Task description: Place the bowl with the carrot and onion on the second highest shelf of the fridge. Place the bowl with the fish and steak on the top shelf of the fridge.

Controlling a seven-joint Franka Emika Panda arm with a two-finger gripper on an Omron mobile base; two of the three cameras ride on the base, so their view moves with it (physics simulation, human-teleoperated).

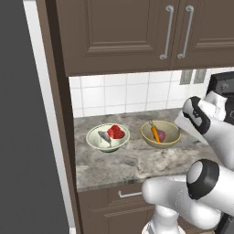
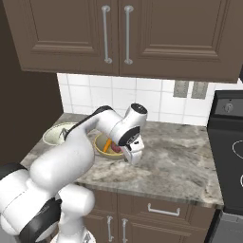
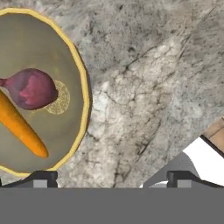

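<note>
Two bowls sat side by side, a little apart, on a grey marbled counter (image 1: 137, 160) beneath brown wall cabinets (image 1: 137, 32). The yellow-rimmed bowl (image 1: 160, 133) held the carrot (image 1: 155, 132) and the purple-red onion (image 1: 161, 135), lying against each other. To its left, the pale green bowl (image 1: 108, 137) held the silver fish (image 1: 105, 137) and the red steak (image 1: 116, 131). The fridge (image 1: 23, 137) stood at the far left of the counter, showing its dark grey side; its shelves could not be seen.

The gripper (image 3: 111, 177) hovered low over the counter just beside the yellow-rimmed bowl, its two fingers (image 3: 41, 178) spread wide and holding nothing. In the hand view, one fingertip sat near the bowl's rim and the other past the counter's edge.

Judging by this, the task was at its very start: neither bowl had been lifted or placed in the fridge, and the arm seemed to be lining up to take the carrot-and-onion bowl by its rim. Both placements remained to be done.

No brands, labels or readable writing appeared anywhere.
</note>
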